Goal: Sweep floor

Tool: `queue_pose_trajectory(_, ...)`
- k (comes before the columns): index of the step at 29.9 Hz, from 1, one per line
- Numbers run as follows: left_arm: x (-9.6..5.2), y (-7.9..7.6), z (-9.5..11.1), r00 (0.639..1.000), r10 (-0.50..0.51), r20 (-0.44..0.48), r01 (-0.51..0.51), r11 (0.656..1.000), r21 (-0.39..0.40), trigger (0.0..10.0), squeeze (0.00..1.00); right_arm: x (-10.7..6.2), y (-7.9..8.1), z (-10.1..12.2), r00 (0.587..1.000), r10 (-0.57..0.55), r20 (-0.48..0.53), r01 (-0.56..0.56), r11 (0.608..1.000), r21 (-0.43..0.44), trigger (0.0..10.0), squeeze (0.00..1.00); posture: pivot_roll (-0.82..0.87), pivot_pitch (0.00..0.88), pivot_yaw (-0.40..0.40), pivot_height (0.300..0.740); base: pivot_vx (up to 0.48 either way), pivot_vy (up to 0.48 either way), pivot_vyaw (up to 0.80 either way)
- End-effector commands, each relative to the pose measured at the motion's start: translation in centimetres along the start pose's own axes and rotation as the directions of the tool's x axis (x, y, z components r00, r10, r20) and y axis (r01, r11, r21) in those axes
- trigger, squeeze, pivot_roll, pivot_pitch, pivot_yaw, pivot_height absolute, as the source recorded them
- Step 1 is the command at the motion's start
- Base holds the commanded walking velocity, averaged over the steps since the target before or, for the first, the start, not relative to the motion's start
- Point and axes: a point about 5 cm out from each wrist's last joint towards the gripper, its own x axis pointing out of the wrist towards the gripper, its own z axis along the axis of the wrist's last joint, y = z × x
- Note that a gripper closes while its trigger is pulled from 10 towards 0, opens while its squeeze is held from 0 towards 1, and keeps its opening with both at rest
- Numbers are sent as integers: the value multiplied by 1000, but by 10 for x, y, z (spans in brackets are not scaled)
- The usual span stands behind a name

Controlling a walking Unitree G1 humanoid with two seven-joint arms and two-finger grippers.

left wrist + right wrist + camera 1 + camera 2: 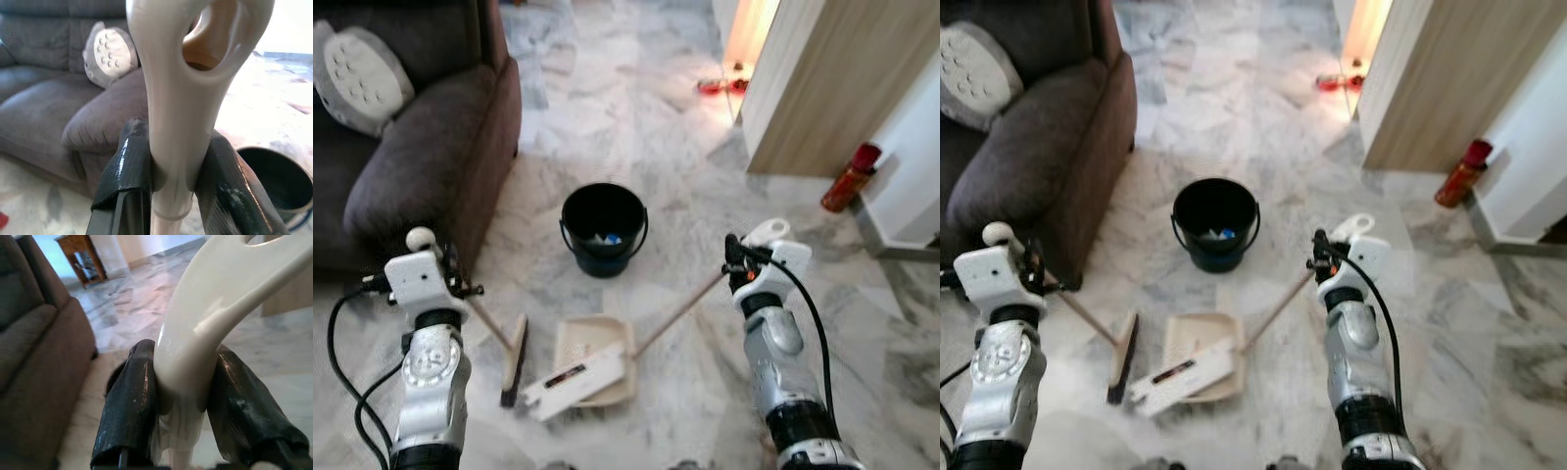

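The broom (513, 358) stands with its head on the marble floor (636, 127), just left of the dustpan (592, 367), which lies flat with a white box-like piece (576, 379) across its front edge. The sweeping-into-the-pan step appears to be in hand: both tools are held and set side by side, below a black bucket (603, 227) with some scraps inside. The next move would call for the broom head to be drawn toward the pan mouth while the pan is kept flat and steady.

The left gripper (168, 169) is clamped on the cream top of the broom handle, jaws closed against both its sides. The right gripper (183, 396) is likewise closed on the cream grip of the dustpan's handle. Both arms are raised forward, forearms close to level, the left beside a grey sofa (421, 166).
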Motion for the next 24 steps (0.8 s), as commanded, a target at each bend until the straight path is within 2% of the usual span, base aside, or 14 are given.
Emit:
queue_pose_trajectory(1, 2, -4, 12, 998, -14, 58, 13, 1000, 6, 10000, 0, 1, -4, 5, 1000, -11, 19, 11, 1000, 1, 10000, 0, 70, 138, -19, 740, 352, 0, 0)
queue_pose_trajectory(24, 2, -3, 10, 998, -6, 56, 5, 1000, 17, 10000, 0, 1, -4, 4, 1000, -2, 12, 2, 1000, -1, 10000, 0, 69, 143, -22, 740, 353, 0, 0)
